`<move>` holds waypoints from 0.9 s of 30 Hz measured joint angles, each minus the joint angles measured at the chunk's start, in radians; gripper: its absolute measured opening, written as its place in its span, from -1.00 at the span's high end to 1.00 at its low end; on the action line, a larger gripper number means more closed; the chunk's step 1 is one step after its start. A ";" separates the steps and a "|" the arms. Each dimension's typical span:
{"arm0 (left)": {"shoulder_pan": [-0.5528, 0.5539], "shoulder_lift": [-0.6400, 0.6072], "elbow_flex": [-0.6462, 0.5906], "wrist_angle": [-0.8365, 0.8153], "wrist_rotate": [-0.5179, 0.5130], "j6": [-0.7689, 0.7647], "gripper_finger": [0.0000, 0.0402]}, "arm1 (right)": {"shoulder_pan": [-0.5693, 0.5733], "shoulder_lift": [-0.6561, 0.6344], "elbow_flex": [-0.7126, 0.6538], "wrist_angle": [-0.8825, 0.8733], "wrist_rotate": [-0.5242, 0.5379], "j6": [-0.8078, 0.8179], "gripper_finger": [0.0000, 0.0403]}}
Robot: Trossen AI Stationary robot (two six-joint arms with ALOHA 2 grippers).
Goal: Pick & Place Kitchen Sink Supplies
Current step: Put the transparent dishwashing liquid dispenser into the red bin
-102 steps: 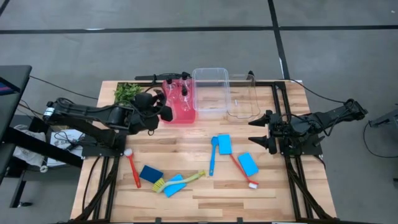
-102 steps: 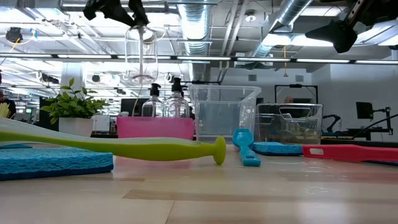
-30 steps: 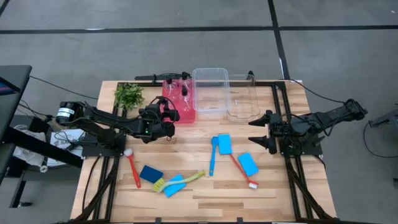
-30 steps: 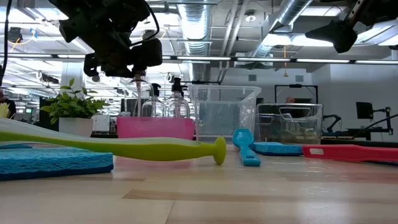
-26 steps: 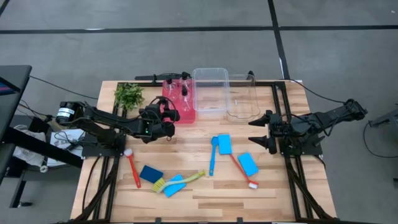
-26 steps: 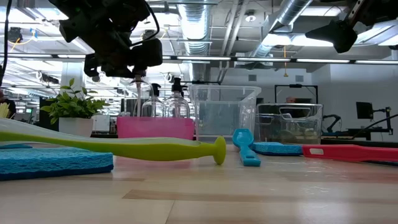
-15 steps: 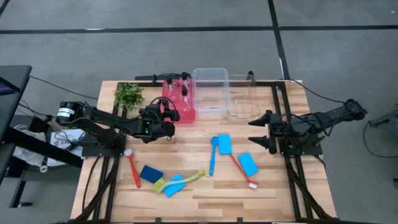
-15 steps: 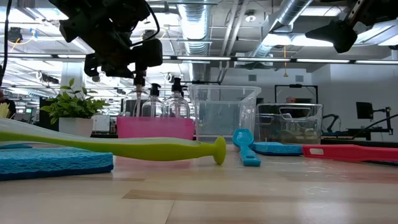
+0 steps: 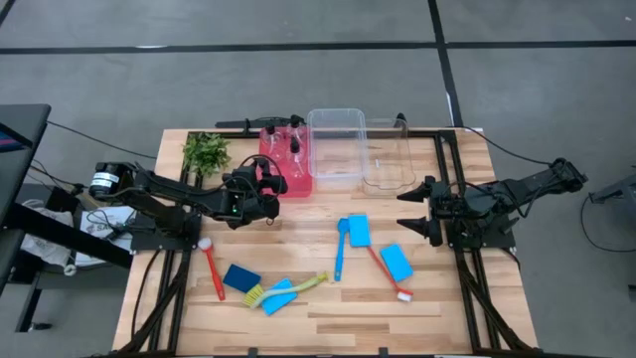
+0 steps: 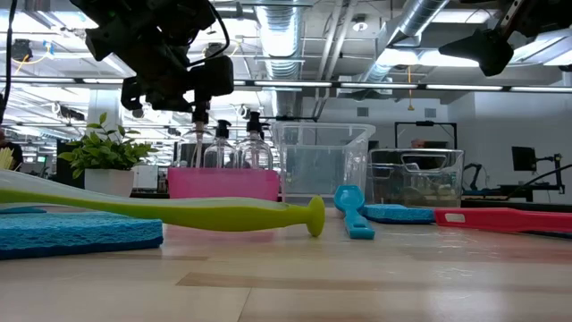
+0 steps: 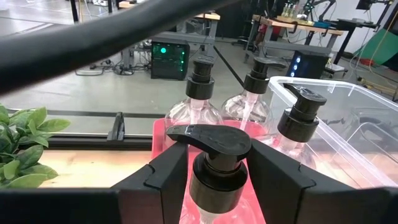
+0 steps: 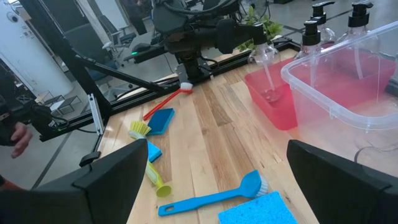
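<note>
- My left gripper (image 11: 219, 180) is closed on a clear bottle's (image 11: 217, 163) black pump neck, bottle hanging inside the red tray (image 9: 296, 185) at its near-left corner.
- Three more bottles (image 11: 200, 96) stand behind it in the tray.
- Right gripper (image 9: 415, 212) wide open, empty, parked right of the sponges (image 9: 396, 262) and brushes (image 9: 339, 251).

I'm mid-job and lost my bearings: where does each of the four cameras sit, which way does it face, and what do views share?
High: overhead, straight down; both arms, left end effector at red plastic tray.
Low: tabletop level, facing the room; left end effector above tray.
Left wrist: behind its fingers, gripping black-capped clear pump bottle.
Right wrist: facing across the table; open fingers.
Shared: tray and bottles in all four.
</note>
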 joint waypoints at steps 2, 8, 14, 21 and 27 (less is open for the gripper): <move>0.000 0.000 0.000 0.000 0.000 0.000 0.19 | 0.000 0.000 0.000 0.000 0.000 0.000 -0.87; 0.000 0.000 0.000 0.000 0.000 0.000 0.19 | 0.000 0.000 0.000 0.000 0.000 0.000 -0.87; 0.000 0.000 0.000 0.000 -0.001 0.000 0.16 | 0.000 0.000 0.000 0.000 0.000 0.000 -0.87; 0.000 0.000 0.000 0.000 -0.001 0.043 -0.06 | 0.000 0.000 0.000 0.000 0.000 0.000 -0.87; 0.000 0.000 0.000 0.000 -0.001 0.050 -0.31 | 0.000 0.000 0.000 0.000 0.000 0.000 -0.87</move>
